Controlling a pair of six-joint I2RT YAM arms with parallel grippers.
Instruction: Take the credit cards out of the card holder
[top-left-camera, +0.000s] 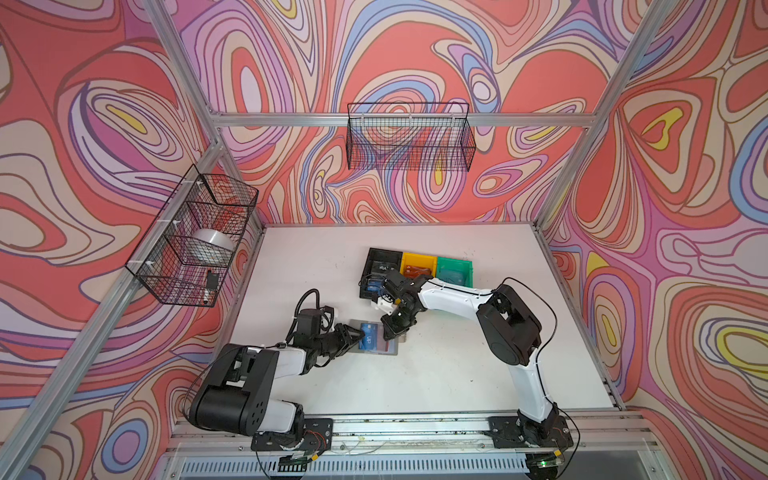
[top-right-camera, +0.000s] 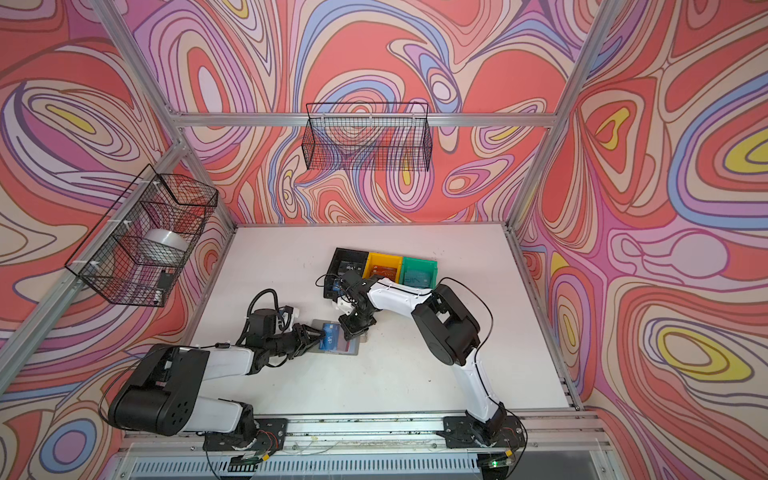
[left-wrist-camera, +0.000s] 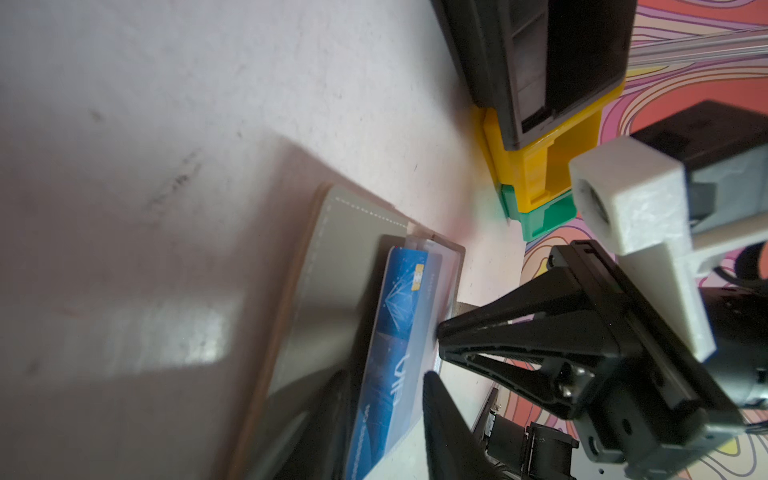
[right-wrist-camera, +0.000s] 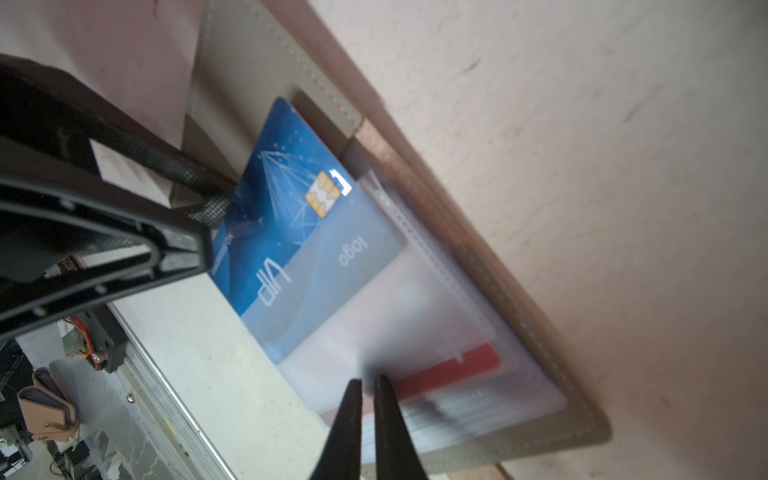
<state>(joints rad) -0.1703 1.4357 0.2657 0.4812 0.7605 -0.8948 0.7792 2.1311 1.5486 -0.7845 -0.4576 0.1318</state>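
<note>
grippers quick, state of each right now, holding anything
left gripper: partly open, edge of the blue card between the jaws
right gripper: closed, tips down on the card holder, gripping nothing visible

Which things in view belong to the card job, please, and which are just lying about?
Job: card holder, blue card, red card, left hand, right hand; perhaps the black bin, yellow bin, green bin, holding cards.
Lying about: back wire basket, side wire basket, white bowl.

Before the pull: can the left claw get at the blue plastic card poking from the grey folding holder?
Likely yes: the left claw straddles the exposed edge of the blue plastic card, nothing between.
</note>
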